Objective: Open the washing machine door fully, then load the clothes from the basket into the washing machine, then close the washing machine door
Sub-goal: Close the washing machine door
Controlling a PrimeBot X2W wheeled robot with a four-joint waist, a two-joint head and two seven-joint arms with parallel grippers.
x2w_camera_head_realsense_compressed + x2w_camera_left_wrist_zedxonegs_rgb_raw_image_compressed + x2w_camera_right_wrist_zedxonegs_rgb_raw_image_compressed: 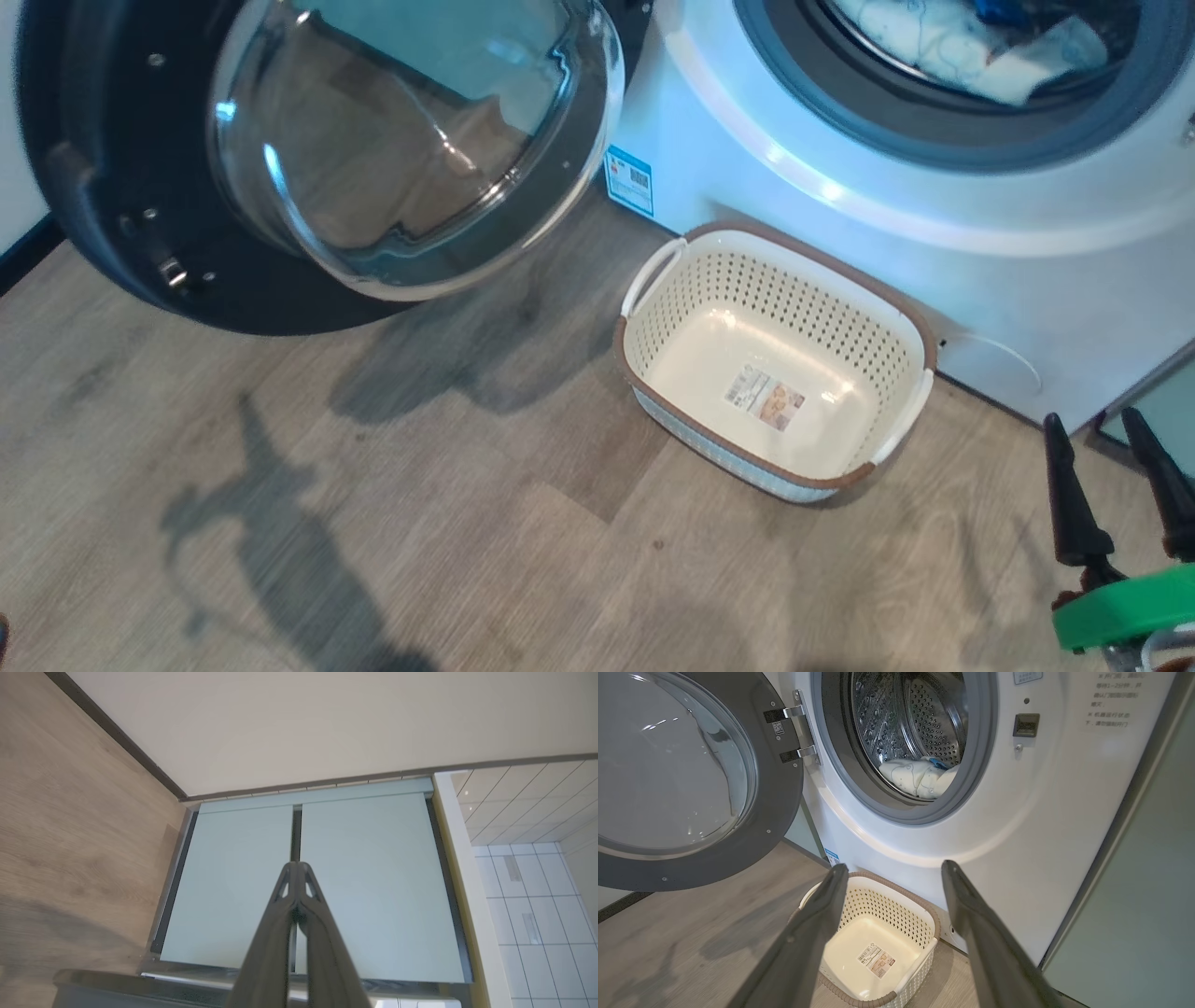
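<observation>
The washing machine door point(308, 159) point(677, 774) hangs swung wide to the left of the white washing machine point(934, 243) point(1017, 812). Inside the steel drum lie the clothes point(971, 47) point(920, 777), cream fabric with a blue piece on top. On the floor against the machine's front stands the basket point(910, 322) point(924, 910), holding only its paper label. My right gripper point(1106, 425) point(894, 870) is open, to the right of the basket, with nothing between its fingers. My left gripper point(296, 865) is shut on nothing, pointing at mint green cabinet doors.
Mint green cabinets point(369, 882) point(1148, 905) flank the machine. A wood floor point(373, 523) stretches left and in front of the basket, with my arm's shadow on it. A dark skirting point(117, 732) runs along the white wall; white tiles point(532, 905) lie beyond the cabinets.
</observation>
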